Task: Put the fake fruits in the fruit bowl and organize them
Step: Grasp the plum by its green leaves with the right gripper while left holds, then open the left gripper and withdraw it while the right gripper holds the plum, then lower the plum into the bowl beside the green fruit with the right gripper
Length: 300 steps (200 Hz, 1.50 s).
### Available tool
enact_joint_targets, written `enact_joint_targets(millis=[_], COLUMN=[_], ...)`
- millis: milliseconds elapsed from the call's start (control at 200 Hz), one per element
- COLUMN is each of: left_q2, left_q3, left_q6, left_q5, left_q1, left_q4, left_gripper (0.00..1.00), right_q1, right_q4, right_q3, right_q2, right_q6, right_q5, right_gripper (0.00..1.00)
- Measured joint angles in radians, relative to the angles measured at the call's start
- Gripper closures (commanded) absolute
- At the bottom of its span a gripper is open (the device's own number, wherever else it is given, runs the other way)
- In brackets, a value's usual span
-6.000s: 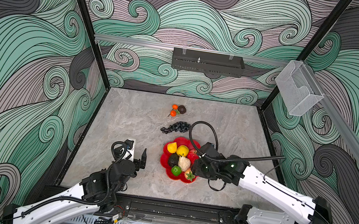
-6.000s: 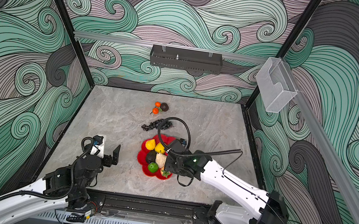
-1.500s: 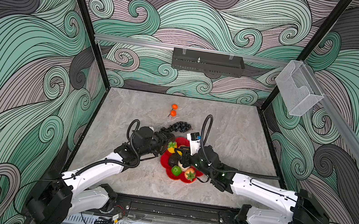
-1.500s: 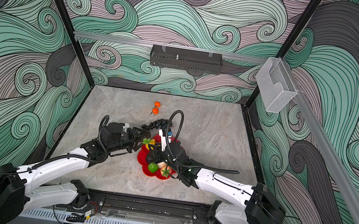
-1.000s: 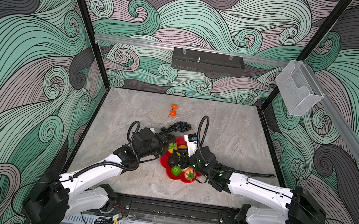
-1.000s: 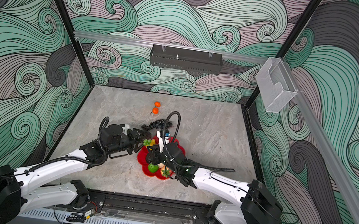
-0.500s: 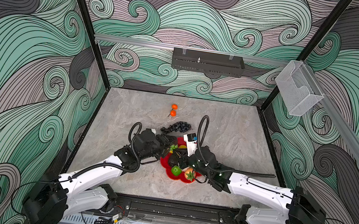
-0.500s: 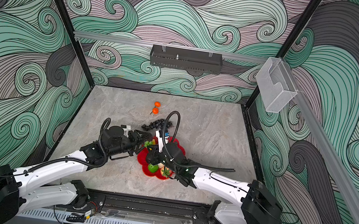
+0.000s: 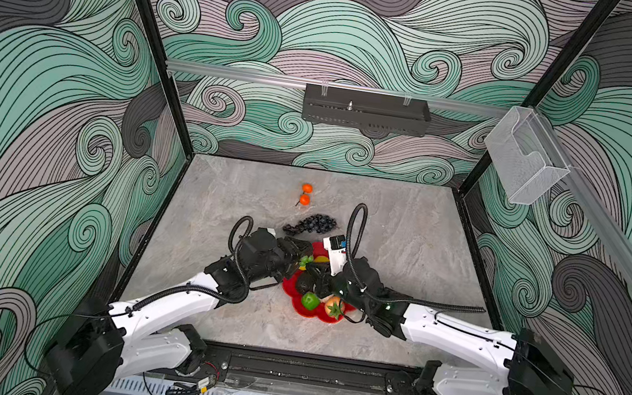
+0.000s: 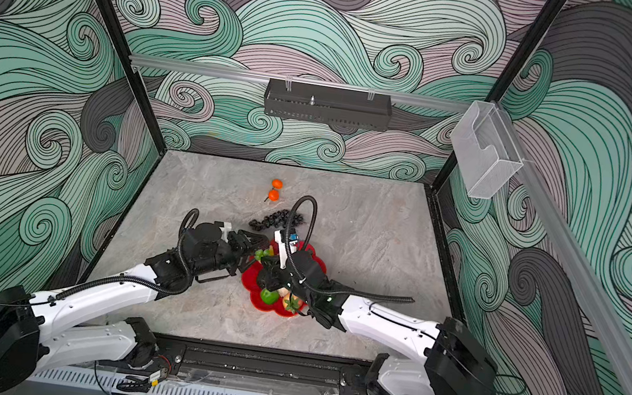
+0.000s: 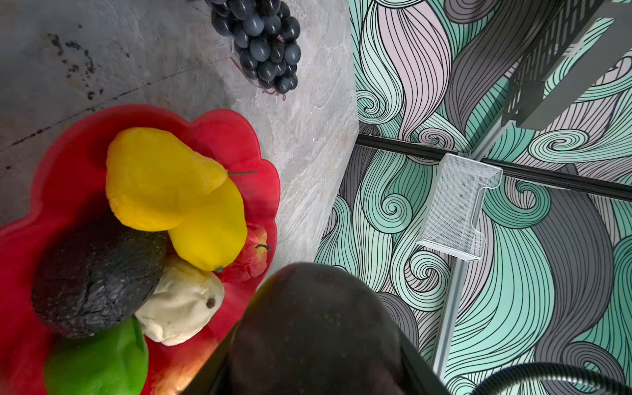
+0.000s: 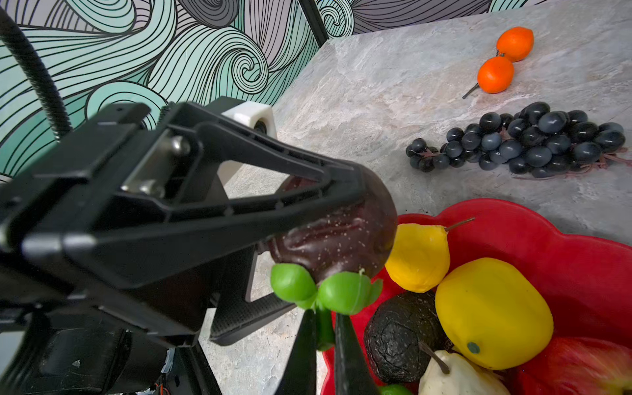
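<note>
One dark fruit [image 12: 345, 232], left pincer [image 9: 301, 254] gripping its body, right pincer [image 12: 323, 316] clamped on green stem [image 12: 324, 330]

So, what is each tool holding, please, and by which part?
Left tool grips the dark purple plastic fruit by its body; right tool pinches its green stem.

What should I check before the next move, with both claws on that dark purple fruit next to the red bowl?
1. Left claw grips the dark purple fruit: ok.
2. Right claw shut on its green stem: ok.
3. Fruit fully over the fruit bowl: cannot tell; it hangs at the rim.
4. Free spot in the bowl: ok, bare red beside the lemon.
5. All fruits in: not ok; grape bunch and tangerines lie on the table.
</note>
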Motion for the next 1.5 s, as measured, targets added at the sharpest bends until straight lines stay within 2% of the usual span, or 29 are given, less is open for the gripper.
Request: enact_joint_targets(millis=[105, 195, 320, 530, 700, 991, 1141, 1501], left_q2=[-0.002, -0.019, -0.108, -0.367, -0.552, -0.747, -0.764, -0.761], left_q3=[0.001, 0.008, 0.017, 0.051, 0.055, 0.018, -0.024, -0.14], left_q6=[0.026, 0.073, 0.172, 0.419, 0.619, 0.855, 0.917, 1.012], left_q5=[-0.004, -0.019, -0.08, -0.281, -0.473, -0.74, -0.794, -0.811], left_q1=[-0.001, -0.001, -0.001, 0.021, 0.047, 0.052, 0.052, 0.052], left_q4=[-0.007, -0.051, -0.153, -0.372, -0.55, -0.718, -0.742, -0.699], left_gripper=[0.2, 0.13, 0.07, 0.05, 0.05, 0.05, 0.05, 0.05], right_q1=[0.001, 0.001, 0.001, 0.001, 0.008, 0.042, 0.049, 0.07], right_q4=[-0.04, -0.102, -0.217, -0.419, -0.585, -0.84, -0.917, -1.044], right_q3=[0.018, 0.052, 0.11, 0.199, 0.294, 0.486, 0.547, 0.691], right_q2=[-0.002, -0.008, -0.023, -0.013, 0.066, 0.203, 0.251, 0.391], right_q6=[0.0, 0.0, -0.001, 0.005, 0.02, 0.028, 0.031, 0.027], right_q5=[0.005, 0.014, 0.022, 0.009, -0.026, -0.051, -0.053, -0.058], right_gripper=[0.95, 0.96, 0.98, 0.98, 0.98, 0.97, 0.97, 0.95])
